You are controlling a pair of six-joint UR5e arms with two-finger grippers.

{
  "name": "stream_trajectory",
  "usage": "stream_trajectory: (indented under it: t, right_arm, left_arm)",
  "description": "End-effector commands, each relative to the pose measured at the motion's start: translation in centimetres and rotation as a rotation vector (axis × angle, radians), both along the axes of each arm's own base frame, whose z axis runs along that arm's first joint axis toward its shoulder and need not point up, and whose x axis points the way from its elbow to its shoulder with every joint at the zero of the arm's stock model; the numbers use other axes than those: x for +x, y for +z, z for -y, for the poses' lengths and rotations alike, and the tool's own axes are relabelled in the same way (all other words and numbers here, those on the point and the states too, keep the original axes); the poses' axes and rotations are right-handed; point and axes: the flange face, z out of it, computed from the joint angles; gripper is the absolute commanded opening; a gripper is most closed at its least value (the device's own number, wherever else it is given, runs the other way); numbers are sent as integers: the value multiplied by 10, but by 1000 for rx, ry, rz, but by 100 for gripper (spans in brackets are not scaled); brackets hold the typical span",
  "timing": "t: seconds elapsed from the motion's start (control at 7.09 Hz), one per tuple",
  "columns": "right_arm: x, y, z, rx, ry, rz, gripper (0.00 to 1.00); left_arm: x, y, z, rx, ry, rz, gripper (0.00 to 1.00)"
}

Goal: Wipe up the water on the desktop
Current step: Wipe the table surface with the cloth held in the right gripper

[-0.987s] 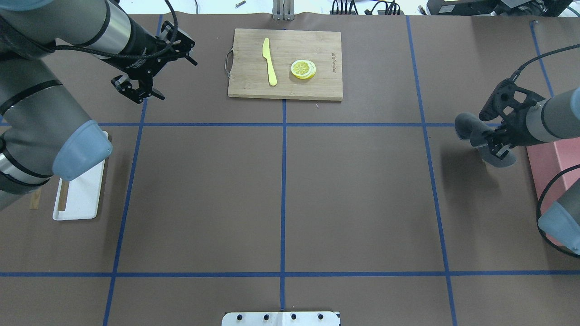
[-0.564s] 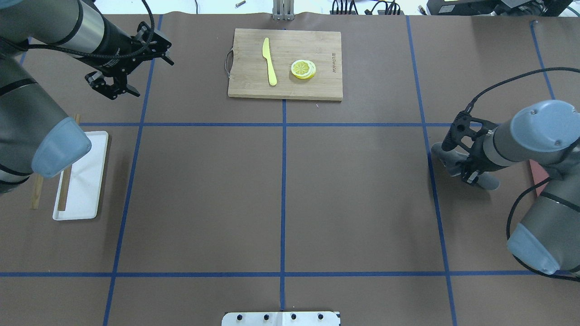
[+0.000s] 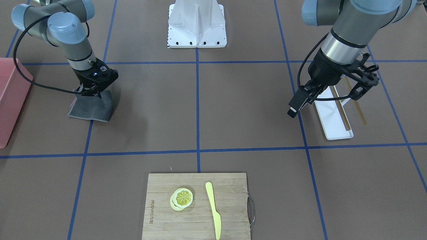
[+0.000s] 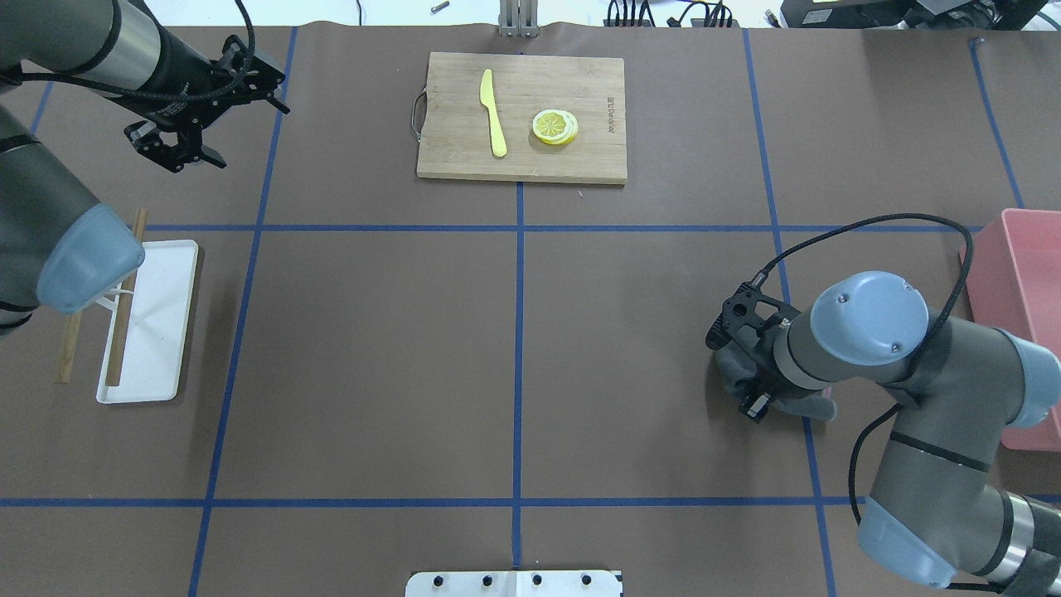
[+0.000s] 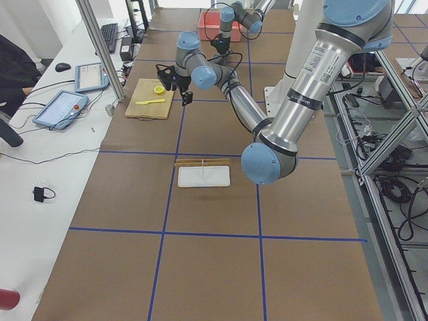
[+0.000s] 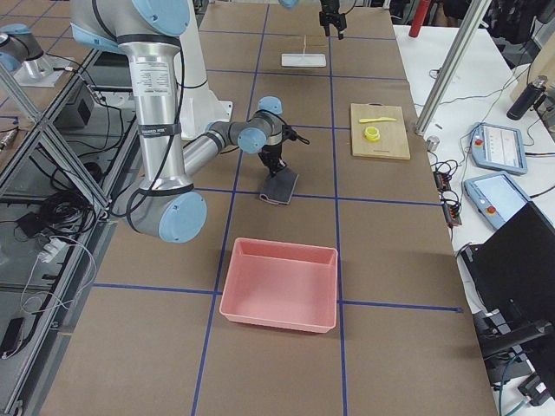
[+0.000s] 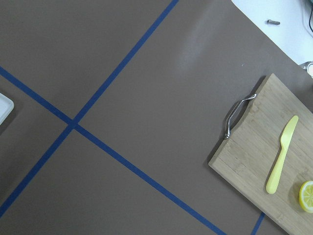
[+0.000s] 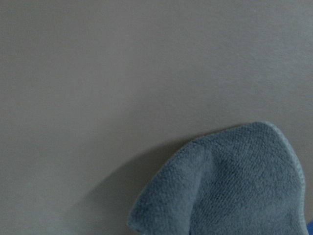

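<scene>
The brown desktop (image 4: 373,348) with its blue tape grid shows no water that I can make out. My right gripper (image 4: 753,390) is shut on a dark grey cloth (image 4: 731,367) and holds it low at the right side of the desktop. In the front-facing view the cloth (image 3: 91,107) drapes from the gripper (image 3: 89,92) onto the surface. A corner of the cloth (image 8: 230,186) shows in the right wrist view. My left gripper (image 4: 176,155) is open and empty above the far left of the desktop.
A bamboo cutting board (image 4: 522,116) with a yellow knife (image 4: 493,112) and lemon slices (image 4: 554,127) lies at the far middle. A white tray (image 4: 153,332) with chopsticks (image 4: 124,307) is at the left. A pink bin (image 4: 1019,315) stands at the right edge.
My right gripper has carried the cloth from the right edge inward and nearer to the robot, and lower. My left gripper has drawn back to the left and farther away.
</scene>
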Motion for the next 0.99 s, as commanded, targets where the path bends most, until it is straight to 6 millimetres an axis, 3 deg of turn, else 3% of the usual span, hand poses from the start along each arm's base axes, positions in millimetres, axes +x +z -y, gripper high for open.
stream_trajectory:
  t: [0.0, 0.14, 0.28, 0.56, 0.85]
  right_arm:
    - [-29, -49, -47, -126, 35, 92, 0]
    - [-40, -54, -54, -153, 49, 96, 0]
    - [-34, -42, -32, -142, 86, 69, 0]
    - [0, -3, 47, -72, 119, 2, 0]
    - [25, 25, 99, -82, 108, -23, 0]
  left_arm:
    - [-9, 8, 3, 12, 3, 17, 98]
    - [-9, 7, 2, 19, 6, 17, 98]
    - [-10, 5, 1, 23, 6, 14, 98]
    - [-8, 0, 1, 30, 10, 8, 98]
    - [-7, -1, 1, 30, 12, 8, 98]
